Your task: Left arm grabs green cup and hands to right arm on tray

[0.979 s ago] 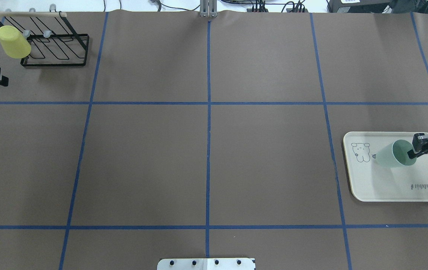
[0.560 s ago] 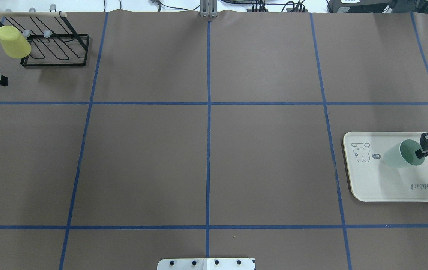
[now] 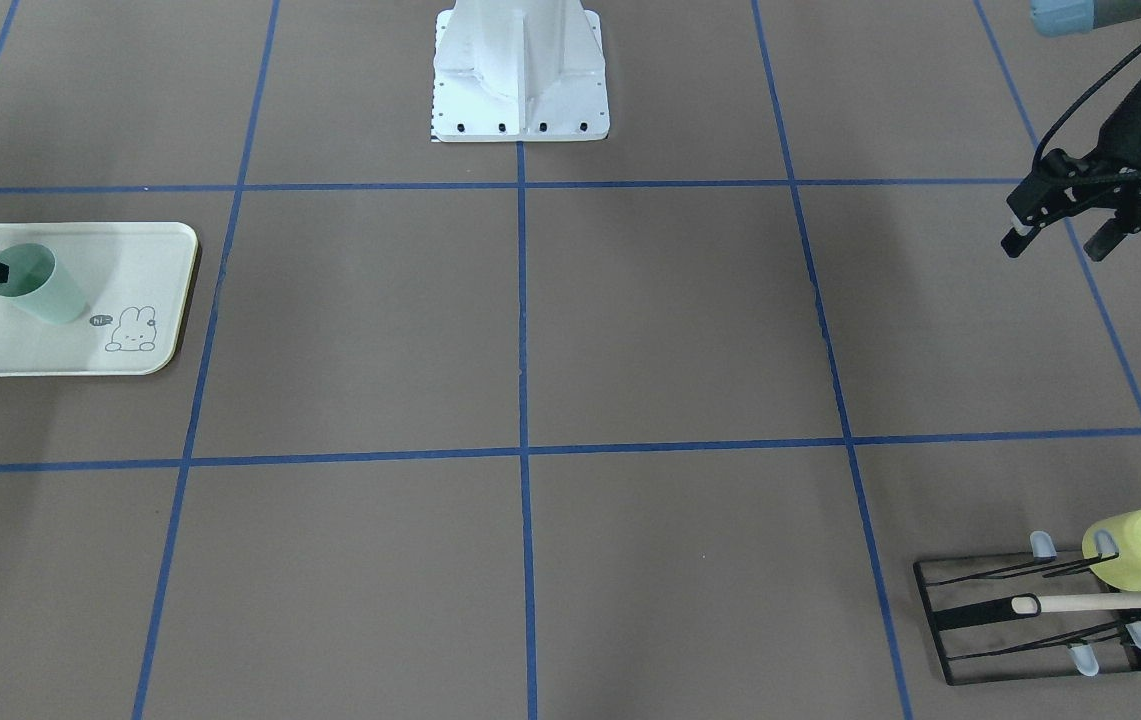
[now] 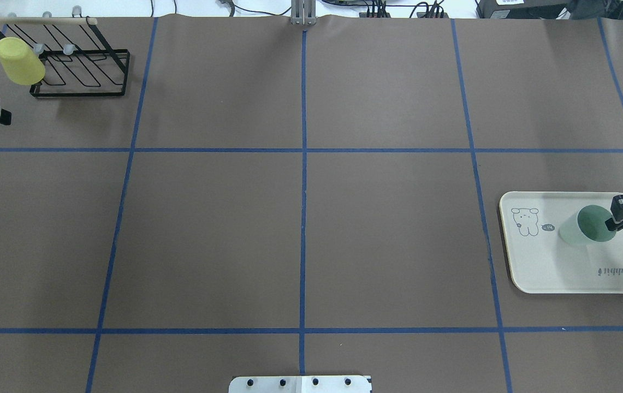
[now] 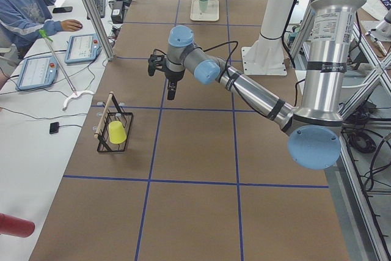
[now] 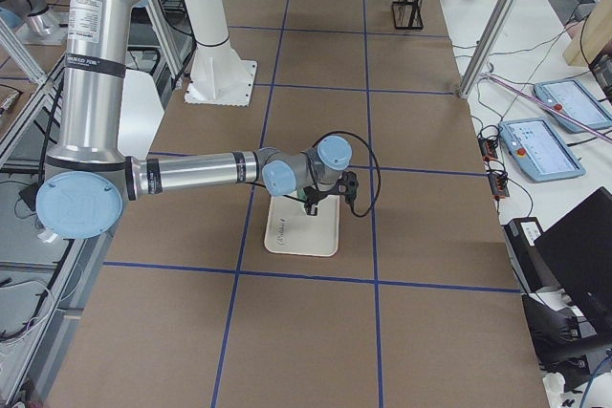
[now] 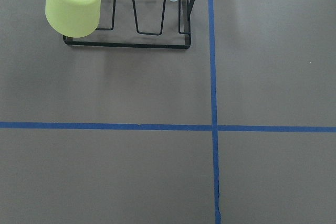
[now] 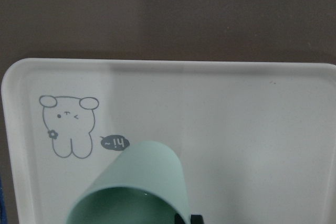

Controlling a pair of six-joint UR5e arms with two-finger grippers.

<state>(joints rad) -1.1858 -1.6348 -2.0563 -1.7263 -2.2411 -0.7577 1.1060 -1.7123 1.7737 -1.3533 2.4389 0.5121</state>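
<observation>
**Green cup on the tray, right fingers at its rim**

The green cup (image 4: 584, 229) stands mouth up on the tray (image 4: 557, 273). It is in the half of the tray away from the printed word, just beside the small rabbit drawing (image 4: 524, 221) and its speech bubble. The base looks set down on the tray. The camera angles do not settle whether the cup is fully upright or leaning a little.

The right fingers (image 4: 610, 224) are narrow and closed on the cup's rim, on the side away from the rabbit. One dark tip reaches just inside the mouth. In the right wrist view the cup's mouth fills the bottom edge, with a black fingertip showing at its lip.

The left fingers (image 3: 1018, 238) are well apart from the tray, at the opposite end of the surface (image 4: 300, 229). They are spread wide with nothing between them and hang above the brown paper.

A black wire rack (image 4: 79, 73) sits at the corner of the surface farthest from the tray. A yellow cup (image 4: 19, 60) is hung upside down on one of its prongs. Blue tape lines divide the surface into squares, and the tray lies inside one of them.
</observation>
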